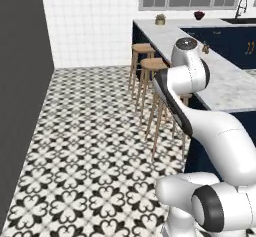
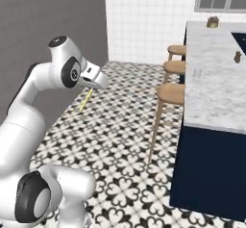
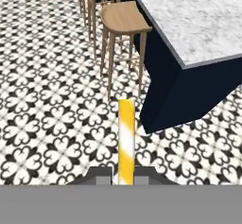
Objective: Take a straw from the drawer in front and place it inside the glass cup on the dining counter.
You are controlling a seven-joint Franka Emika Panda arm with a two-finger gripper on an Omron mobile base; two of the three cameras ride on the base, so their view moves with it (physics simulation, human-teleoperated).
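My gripper (image 2: 99, 86) hangs over the patterned floor, shut on the straw (image 2: 86, 100), which slants down and left from it. In the hand view the straw (image 3: 126, 135) shows yellow with white stripes and rises straight up between the two fingertips of the gripper (image 3: 125, 178). The dining counter (image 2: 211, 95) lies to the right, its marble corner (image 3: 198, 24) ahead of the hand. The glass cup (image 2: 198, 72) is a faint clear tumbler near the counter's stool-side edge, well away from the gripper. The drawer is out of view.
Round wooden stools (image 2: 173, 93) (image 3: 124, 17) (image 1: 142, 48) line the counter's near side. A brown shaker (image 2: 237, 56), a potted plant (image 2: 213, 21) and a dark bowl (image 1: 199, 15) sit farther along the marble. A dark grey wall (image 1: 22, 81) stands on the left.
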